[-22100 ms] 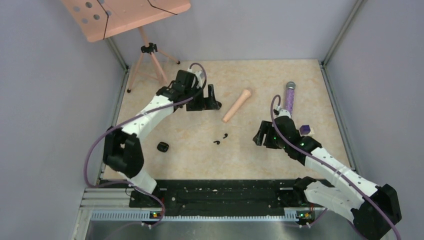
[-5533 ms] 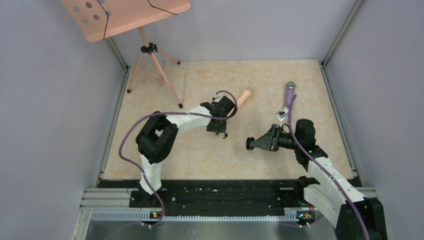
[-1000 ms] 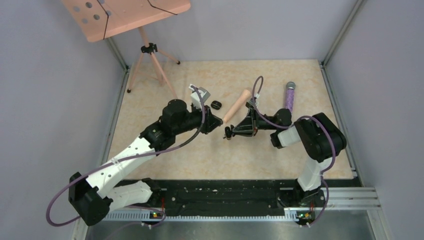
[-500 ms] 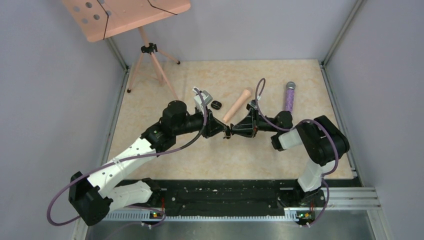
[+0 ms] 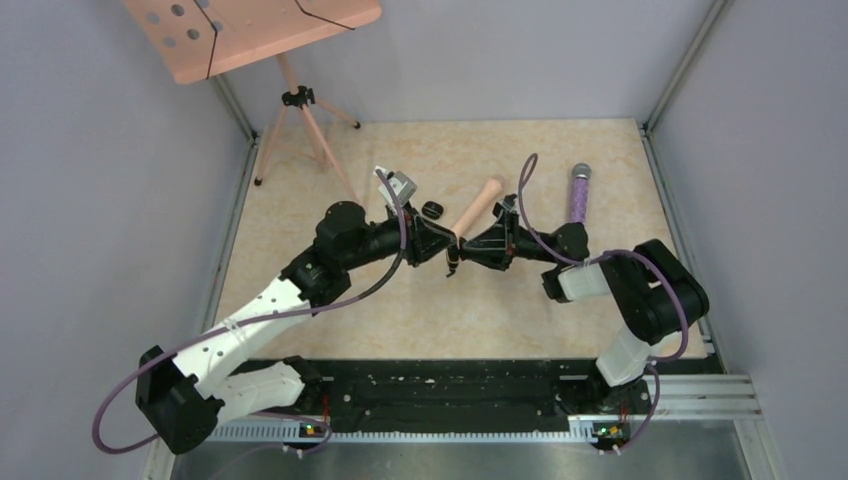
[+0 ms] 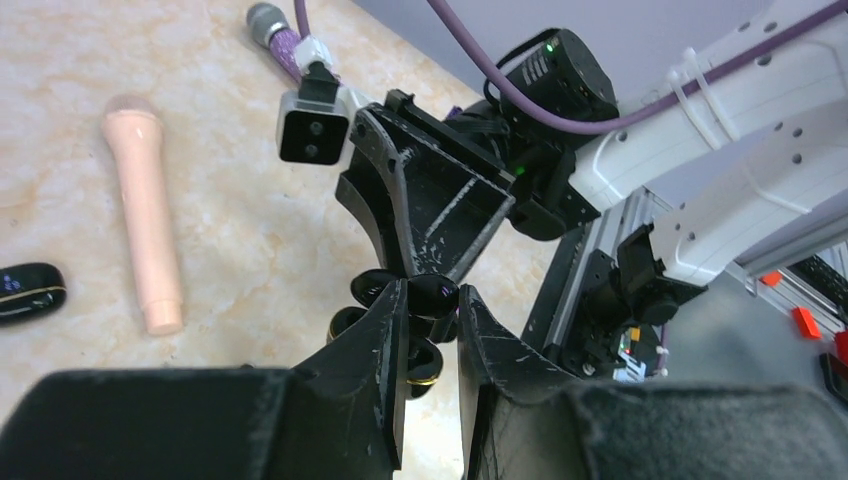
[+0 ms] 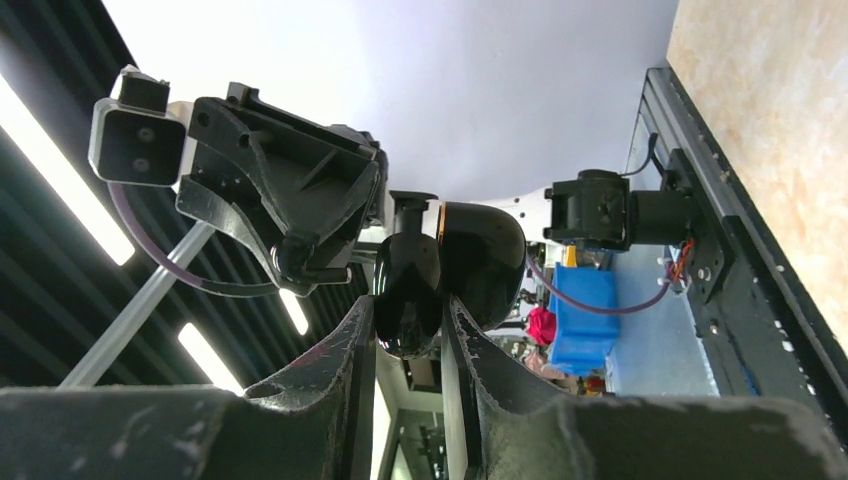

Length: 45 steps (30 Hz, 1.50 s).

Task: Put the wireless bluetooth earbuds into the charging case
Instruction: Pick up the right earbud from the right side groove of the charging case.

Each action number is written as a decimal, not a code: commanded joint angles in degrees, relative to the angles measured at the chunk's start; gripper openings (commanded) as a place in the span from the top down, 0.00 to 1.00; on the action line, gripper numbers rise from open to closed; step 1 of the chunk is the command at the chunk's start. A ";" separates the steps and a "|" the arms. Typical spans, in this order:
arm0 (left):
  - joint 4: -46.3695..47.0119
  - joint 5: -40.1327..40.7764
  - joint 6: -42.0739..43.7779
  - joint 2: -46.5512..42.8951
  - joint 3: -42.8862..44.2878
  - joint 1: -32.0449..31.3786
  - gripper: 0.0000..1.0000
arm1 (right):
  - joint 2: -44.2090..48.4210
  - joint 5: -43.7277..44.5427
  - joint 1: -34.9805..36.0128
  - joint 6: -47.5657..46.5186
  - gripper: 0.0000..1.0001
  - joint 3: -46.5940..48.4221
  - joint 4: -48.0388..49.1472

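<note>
Above the table (image 5: 420, 310) the two claws meet tip to tip. The right claw (image 7: 408, 302) is clamped on the open charging case (image 7: 480, 262), with one glossy half between its fingers. The left claw (image 6: 432, 290) is narrowed to a slit around a small black piece, seemingly an earbud (image 6: 434, 298), right at the case. From above, the claws hide both, and the case's inside faces away in every view.

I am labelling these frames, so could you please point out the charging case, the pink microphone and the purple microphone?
charging case (image 7: 405, 290): right wrist view, on its glossy black shell.
pink microphone (image 6: 148, 228): left wrist view, middle of its handle.
purple microphone (image 5: 579, 196): top external view, on its purple handle.
</note>
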<state>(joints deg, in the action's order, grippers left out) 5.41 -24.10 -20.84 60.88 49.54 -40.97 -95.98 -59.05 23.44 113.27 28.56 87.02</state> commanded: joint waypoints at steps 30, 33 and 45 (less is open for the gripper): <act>16.25 4.67 2.27 1.19 0.91 0.07 0.87 | 1.72 4.65 -2.40 5.38 1.00 5.24 11.92; 16.32 4.46 1.79 1.08 0.44 0.09 0.87 | 1.69 5.19 -2.37 5.87 1.00 5.66 11.96; 18.57 4.07 0.12 1.49 -0.85 0.06 0.88 | 2.70 8.98 -2.41 8.29 1.00 5.43 11.94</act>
<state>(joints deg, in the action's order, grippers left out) 20.05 -19.05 -20.01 63.35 48.97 -40.97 -95.31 -52.18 21.47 119.63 33.76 87.22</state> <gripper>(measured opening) 0.255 0.243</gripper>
